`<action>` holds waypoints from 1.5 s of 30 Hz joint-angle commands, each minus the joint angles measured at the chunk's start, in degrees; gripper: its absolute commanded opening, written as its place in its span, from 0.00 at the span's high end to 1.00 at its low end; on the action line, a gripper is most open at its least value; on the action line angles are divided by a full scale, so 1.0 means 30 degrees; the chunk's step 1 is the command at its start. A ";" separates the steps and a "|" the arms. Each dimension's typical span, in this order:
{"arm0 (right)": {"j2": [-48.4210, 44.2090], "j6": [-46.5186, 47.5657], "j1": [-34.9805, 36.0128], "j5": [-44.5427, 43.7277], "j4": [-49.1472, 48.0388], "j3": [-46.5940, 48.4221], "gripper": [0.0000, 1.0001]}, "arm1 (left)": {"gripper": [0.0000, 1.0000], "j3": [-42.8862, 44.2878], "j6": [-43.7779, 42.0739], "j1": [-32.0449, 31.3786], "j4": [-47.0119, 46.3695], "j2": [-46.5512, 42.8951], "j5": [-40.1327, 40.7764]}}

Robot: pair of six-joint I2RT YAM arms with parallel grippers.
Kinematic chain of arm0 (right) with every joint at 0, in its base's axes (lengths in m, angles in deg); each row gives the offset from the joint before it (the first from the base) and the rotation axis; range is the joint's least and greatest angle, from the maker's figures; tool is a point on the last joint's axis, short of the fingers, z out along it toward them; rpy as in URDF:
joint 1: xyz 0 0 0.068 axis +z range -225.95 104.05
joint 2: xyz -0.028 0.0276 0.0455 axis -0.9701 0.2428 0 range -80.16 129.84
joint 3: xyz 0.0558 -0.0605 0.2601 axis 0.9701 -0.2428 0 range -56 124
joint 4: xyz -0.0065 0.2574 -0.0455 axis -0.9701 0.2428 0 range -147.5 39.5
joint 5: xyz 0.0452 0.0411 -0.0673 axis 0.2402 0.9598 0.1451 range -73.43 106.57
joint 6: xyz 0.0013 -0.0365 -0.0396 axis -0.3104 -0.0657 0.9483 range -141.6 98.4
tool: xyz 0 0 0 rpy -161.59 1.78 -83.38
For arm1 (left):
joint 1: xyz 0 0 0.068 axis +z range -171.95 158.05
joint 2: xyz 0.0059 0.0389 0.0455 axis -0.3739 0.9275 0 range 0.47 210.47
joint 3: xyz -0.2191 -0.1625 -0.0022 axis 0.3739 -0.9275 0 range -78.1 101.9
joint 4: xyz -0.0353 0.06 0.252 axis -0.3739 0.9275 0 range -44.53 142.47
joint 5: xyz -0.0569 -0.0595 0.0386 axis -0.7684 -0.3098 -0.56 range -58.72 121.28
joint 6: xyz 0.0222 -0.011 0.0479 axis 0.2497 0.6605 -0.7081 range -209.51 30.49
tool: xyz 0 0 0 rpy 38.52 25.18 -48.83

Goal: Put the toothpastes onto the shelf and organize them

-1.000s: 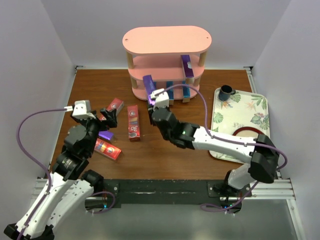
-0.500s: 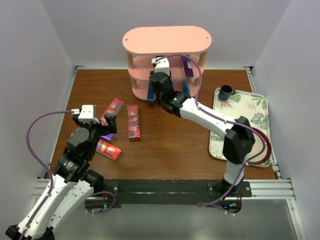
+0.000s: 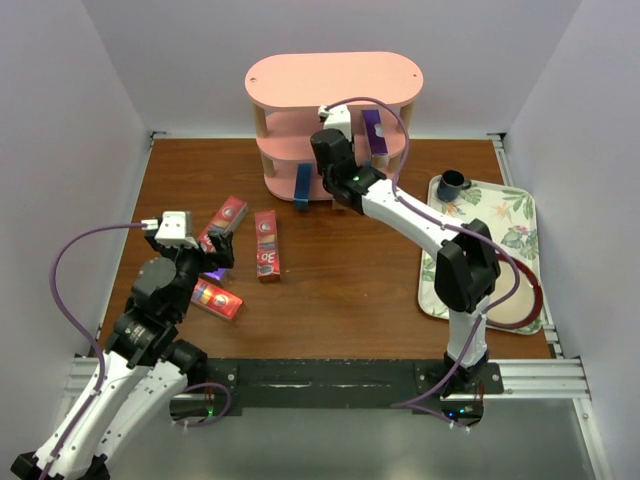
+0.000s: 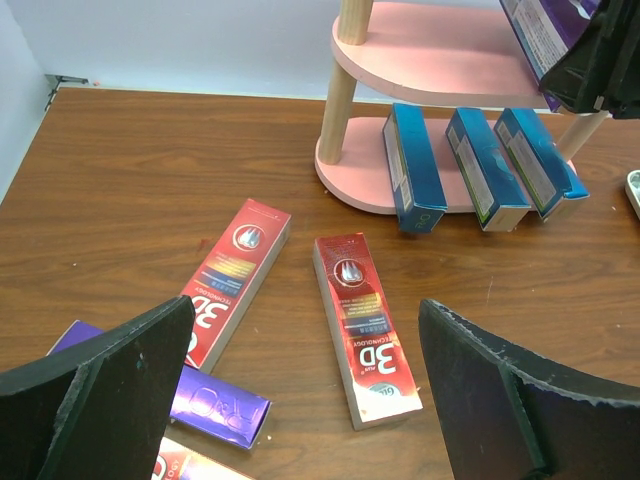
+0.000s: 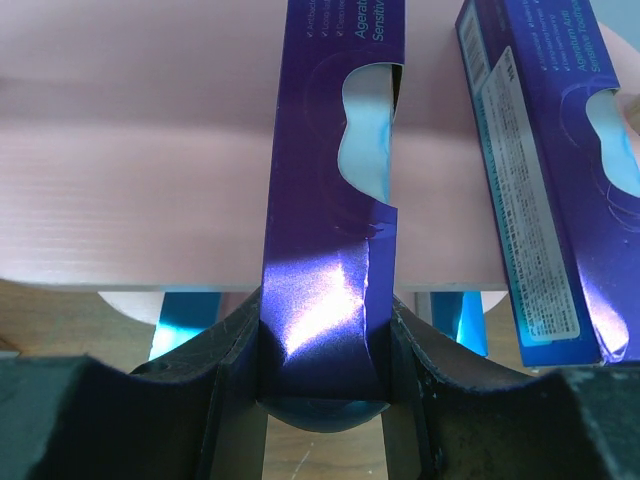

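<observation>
The pink three-tier shelf (image 3: 330,80) stands at the back. My right gripper (image 5: 320,370) is shut on a purple toothpaste (image 5: 325,250), held lengthwise over the middle board (image 5: 130,200); in the top view the gripper (image 3: 327,127) reaches into that tier. A second purple toothpaste (image 5: 545,180) lies on the same board to the right (image 3: 372,135). Three blue toothpastes (image 4: 412,165) (image 4: 485,165) (image 4: 535,160) lie on the bottom board. My left gripper (image 4: 300,400) is open above the table. Near it lie red toothpastes (image 4: 365,325) (image 4: 232,280) (image 3: 215,298) and a purple one (image 4: 190,395).
A floral tray (image 3: 500,215) with a dark mug (image 3: 452,183) lies at the right. Grey walls close in the table on the left, back and right. The shelf's wooden posts (image 4: 340,110) stand between the boards.
My right arm has swung from the middle of the table up to the shelf, carrying the purple toothpaste onto the middle tier. My left arm has stayed nearly in place.
</observation>
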 commanded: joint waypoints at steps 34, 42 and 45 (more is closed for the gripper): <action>-1.4480 0.0172 -0.0152 0.8848 -0.0840 -1.2028 0.01 | 0.00 0.0110 0.2382 0.1314 0.0502 0.2462 0.2495; -1.7793 0.0144 -0.0152 0.8467 -0.1427 -1.7280 0.01 | 0.00 0.0169 0.4052 0.3248 0.0942 0.4833 0.3789; -1.8087 0.0289 -0.0152 0.8555 -0.1397 -1.8014 0.01 | 0.00 0.0374 0.4551 0.4331 0.1001 0.6268 0.2796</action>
